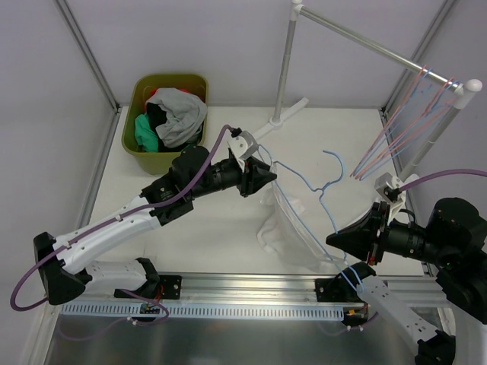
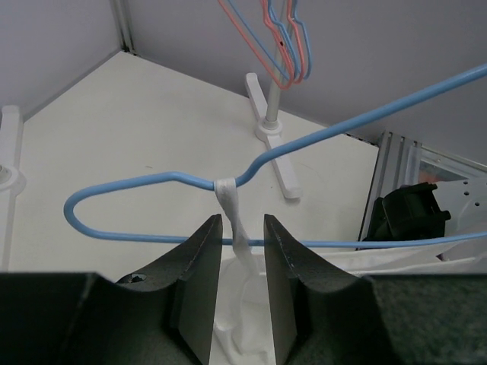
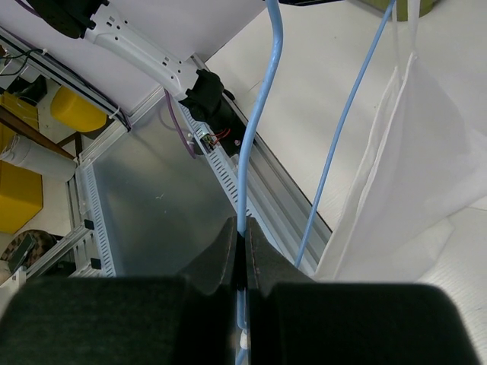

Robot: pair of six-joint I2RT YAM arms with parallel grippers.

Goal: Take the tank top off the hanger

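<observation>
The right gripper is pinching the wire of the blue hanger, its fingers pressed together on it. The white tank top is hanging from this hanger over the table. The left gripper is straddling its strap; whether it is squeezing the cloth, I cannot tell.

Tank top sits mostly in view beside the left tool — strap perhaps pinched.
</observation>
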